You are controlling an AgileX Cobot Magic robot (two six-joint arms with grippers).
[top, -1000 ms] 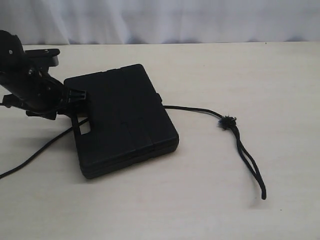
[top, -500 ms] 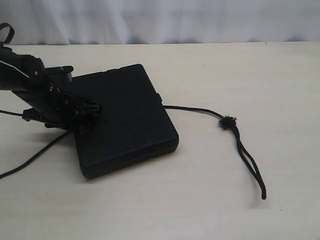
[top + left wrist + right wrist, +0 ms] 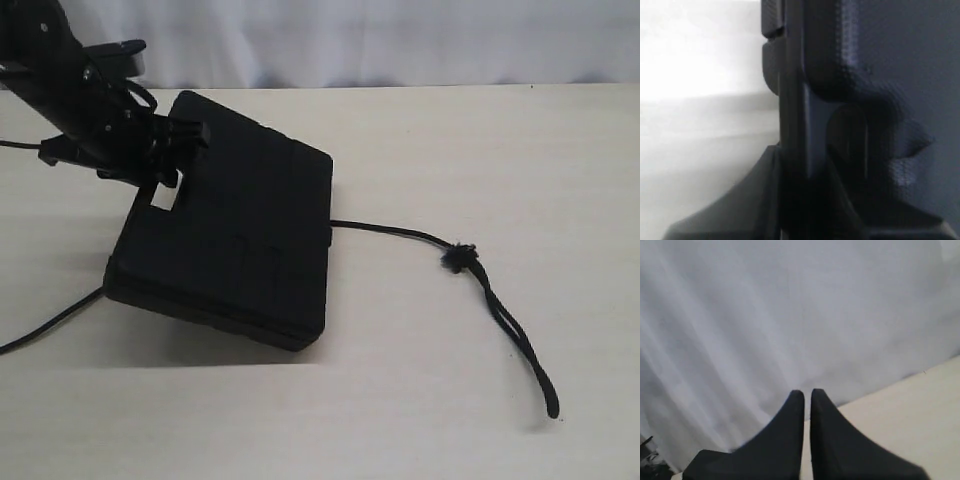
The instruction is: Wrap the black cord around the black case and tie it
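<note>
- Case [image 3: 240, 240] position: left half of the table [image 3: 480, 140], tilted, with the handle end up and the opposite edge low. We cannot tell whether the low edge touches the table.
- Left gripper [image 3: 183, 145]: pinching the case's rim at the handle end, just beside the slot [image 3: 165, 198]. The left wrist view agrees, showing the moulded edge filling the gap between the fingers.
- Our reading of the hold: a grip at one end levers the case up like a lid. That opens room beneath it, so the cord [image 3: 400, 232] can be passed under or shifted without sliding the case.
- Cord: runs beneath the case. One stretch leaves at the right edge and lies flat on the table out to the knot [image 3: 458, 258]. Past the knot comes the doubled loop [image 3: 515, 335], which ends well apart from the case. The other stretch leaves at the left and runs off the edge of the exterior view.
- No turn of cord lies over the case's top face, so we judge that neither the wrapping nor the tie has begun.
- Right gripper [image 3: 807, 396]: fingers pressed together with nothing between them, aimed at the white curtain [image 3: 790, 315]. It does not show in the exterior view. It is moving, clear of the lift.
- Risk: the grip is narrow and sits on a plastic rim, so the case may swing or slip if tilted further.
</note>
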